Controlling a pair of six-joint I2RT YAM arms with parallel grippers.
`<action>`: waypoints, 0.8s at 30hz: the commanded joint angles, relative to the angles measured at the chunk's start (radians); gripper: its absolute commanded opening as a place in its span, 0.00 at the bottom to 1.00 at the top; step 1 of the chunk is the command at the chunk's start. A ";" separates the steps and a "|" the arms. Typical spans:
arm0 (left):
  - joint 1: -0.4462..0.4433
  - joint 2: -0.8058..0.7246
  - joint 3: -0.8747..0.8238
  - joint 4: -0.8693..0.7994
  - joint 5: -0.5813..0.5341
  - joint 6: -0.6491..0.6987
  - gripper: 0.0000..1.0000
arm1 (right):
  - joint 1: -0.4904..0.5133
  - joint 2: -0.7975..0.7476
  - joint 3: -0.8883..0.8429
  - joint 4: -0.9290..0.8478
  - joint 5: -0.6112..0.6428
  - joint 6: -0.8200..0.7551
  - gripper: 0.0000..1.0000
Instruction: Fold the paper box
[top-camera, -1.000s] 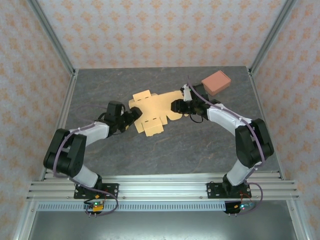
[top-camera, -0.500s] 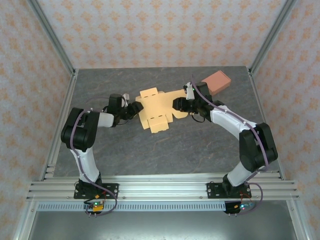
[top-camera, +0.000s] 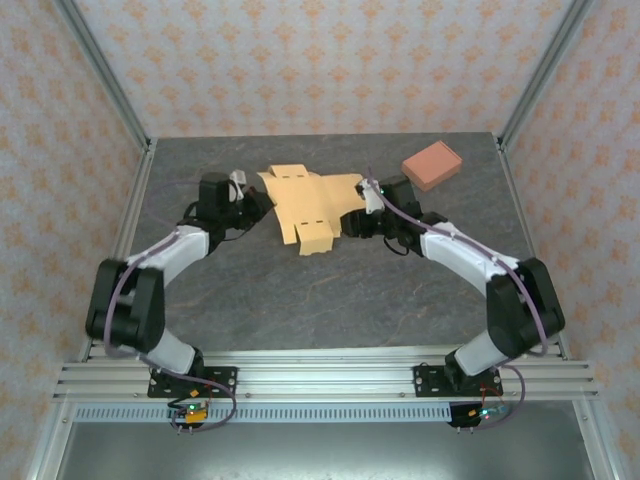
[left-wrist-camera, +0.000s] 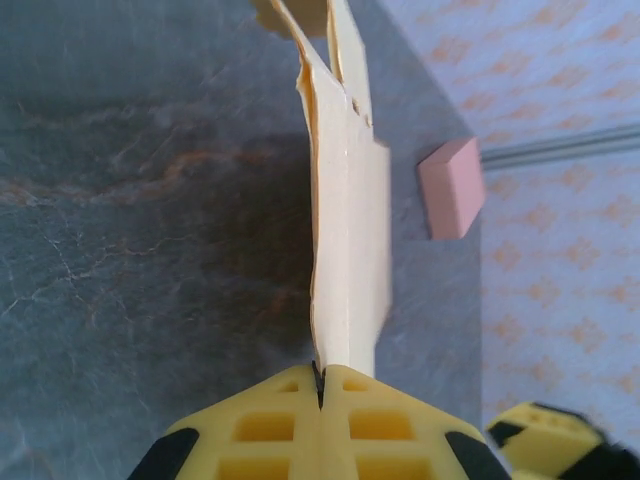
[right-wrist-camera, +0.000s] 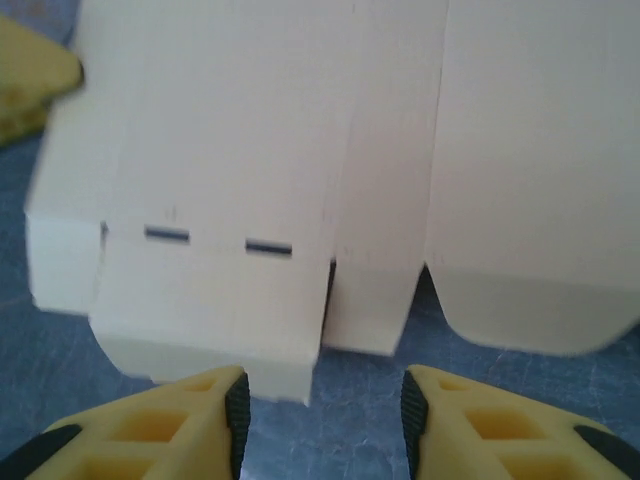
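Arms bend inward from both sides of the grey stone-patterned table top (top-camera: 300, 300). The left arm's elbow juts out to the left. Its forearm runs away from the base, and the wrist turns right, bringing the left gripper (top-camera: 258, 203) to the left edge of the flat, pale-yellow, die-cut cardboard blank (top-camera: 305, 205). Its fingers are pressed together, pinching that edge. The right arm mirrors this pose, elbow out to the right and forearm slanting up and left. The right gripper (top-camera: 355, 218) sits at the blank's right side with its fingers spread; from the right wrist, the flaps lie just beyond the tips, with nothing between them.

A second ago the left gripper stood wide at the blank's near-left corner; it has since shifted a little farther back and closed. The right gripper's fingers have parted further. The blank has turned and slid slightly toward the far edge.

The blank sits mid-table toward the back, its longer run roughly left to right between the grippers. A slotted flap points toward the arm bases. From the left wrist it shows edge-on, as a thin strip running straight away from the fingers. A salmon-pink rectangular block (top-camera: 432, 166) sits well apart in the far-right corner.
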 joint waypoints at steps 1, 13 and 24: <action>-0.004 -0.121 0.075 -0.390 -0.157 -0.091 0.00 | 0.059 -0.132 -0.044 0.014 0.085 -0.246 0.55; -0.013 -0.242 0.223 -0.678 -0.110 -0.453 0.00 | 0.456 -0.186 -0.119 0.216 0.477 -0.451 0.88; -0.013 -0.255 0.200 -0.657 -0.074 -0.510 0.00 | 0.547 -0.071 -0.151 0.413 0.882 -0.539 0.87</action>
